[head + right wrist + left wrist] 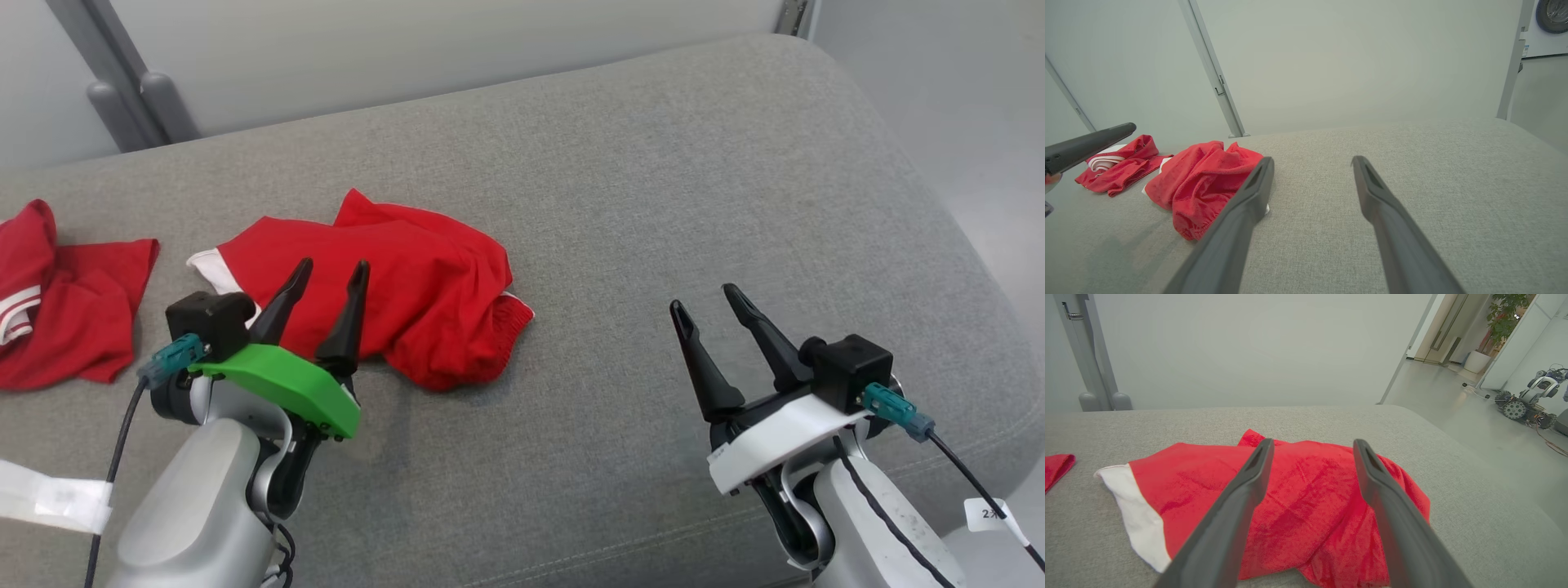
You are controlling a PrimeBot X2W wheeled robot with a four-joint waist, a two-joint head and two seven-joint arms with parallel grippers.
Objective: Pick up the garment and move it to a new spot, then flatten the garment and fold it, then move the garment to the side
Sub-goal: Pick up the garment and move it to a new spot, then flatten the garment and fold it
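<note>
- Left gripper of mine has its fingers spread and holds nothing, tips over the near edge of the garment. My right gripper is spread too, over bare grey cushion.
- It's a red garment, crumpled in a heap, with a white band at its 9 o'clock end and a gathered hem at 4 o'clock. It lies at 10 o'clock from my right gripper, well apart.
- My left wrist view adds a small wheeled robot on the floor at 2 o'clock. My head view shows a second red garment at 9 o'clock.
</note>
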